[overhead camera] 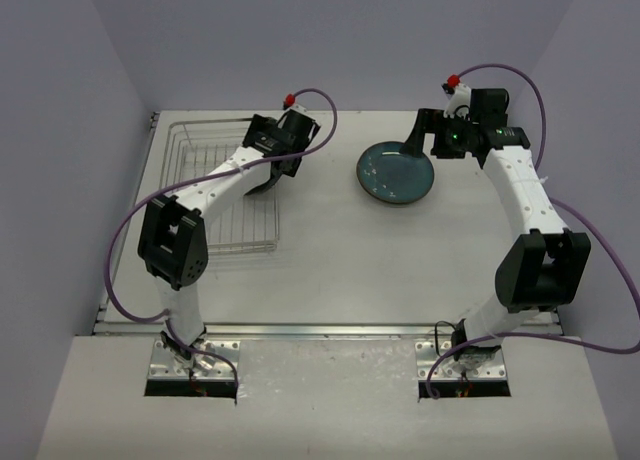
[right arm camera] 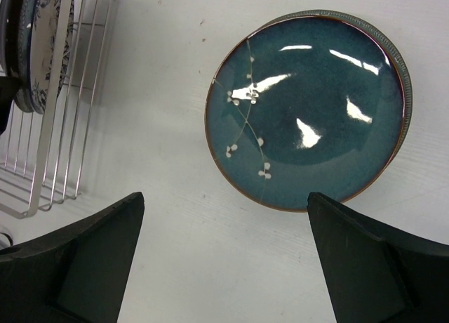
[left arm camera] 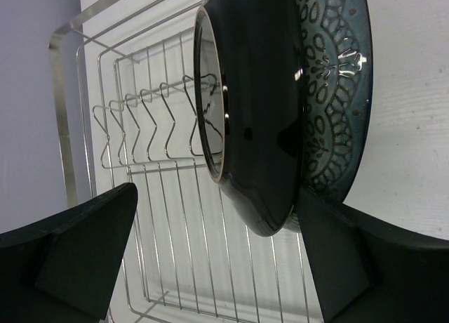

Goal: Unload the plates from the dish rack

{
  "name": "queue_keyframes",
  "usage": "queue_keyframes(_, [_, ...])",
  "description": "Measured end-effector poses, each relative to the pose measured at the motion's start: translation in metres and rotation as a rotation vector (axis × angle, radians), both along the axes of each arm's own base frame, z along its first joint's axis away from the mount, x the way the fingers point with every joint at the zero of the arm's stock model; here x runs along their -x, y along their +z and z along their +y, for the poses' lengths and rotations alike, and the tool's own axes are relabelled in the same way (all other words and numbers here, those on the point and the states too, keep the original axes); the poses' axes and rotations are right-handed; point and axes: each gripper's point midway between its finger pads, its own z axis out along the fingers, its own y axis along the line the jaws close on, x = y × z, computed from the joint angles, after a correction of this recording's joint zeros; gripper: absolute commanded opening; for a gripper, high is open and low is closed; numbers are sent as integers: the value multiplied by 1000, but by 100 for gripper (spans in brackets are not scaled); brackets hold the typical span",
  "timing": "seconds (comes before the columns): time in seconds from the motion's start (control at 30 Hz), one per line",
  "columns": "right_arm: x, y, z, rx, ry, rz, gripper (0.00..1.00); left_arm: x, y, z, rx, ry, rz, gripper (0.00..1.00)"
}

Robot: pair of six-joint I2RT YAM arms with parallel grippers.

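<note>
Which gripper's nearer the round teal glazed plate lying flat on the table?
Right. The right gripper is open directly over the round teal glazed plate. The left gripper is off to that plate's left, at the silver wire dish rack, by dark upright plates there.

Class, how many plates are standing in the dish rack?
2: a dark glossy plate and a patterned teal plate right beside it, both at one end of the dish rack. Others could be hidden behind them.

Dish rack (left arm camera: 62,126): shiny silver metal wire. Teal plate (right arm camera: 309,119): glossy glaze, likely ceramic. Table (right arm camera: 210,267): matt white.
</note>
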Motion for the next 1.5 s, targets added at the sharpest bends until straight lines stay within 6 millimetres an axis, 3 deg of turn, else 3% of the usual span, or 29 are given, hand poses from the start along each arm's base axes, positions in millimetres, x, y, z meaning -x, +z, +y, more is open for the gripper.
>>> queue_keyframes(0.33, [0,0,1,-2,2,0,99,-5,-3,13,47,47,-6,86])
queue_keyframes(0.7, [1,1,4,-17,16,1,99,-15,7,21,79,89,-43,71])
queue_keyframes(1.13, [2,2,5,-22,20,2,99,-18,4,30,137,113,-40,53])
queue_keyframes(1.5, [3,3,7,-34,28,3,99,8,21,72,159,184,-119,51])
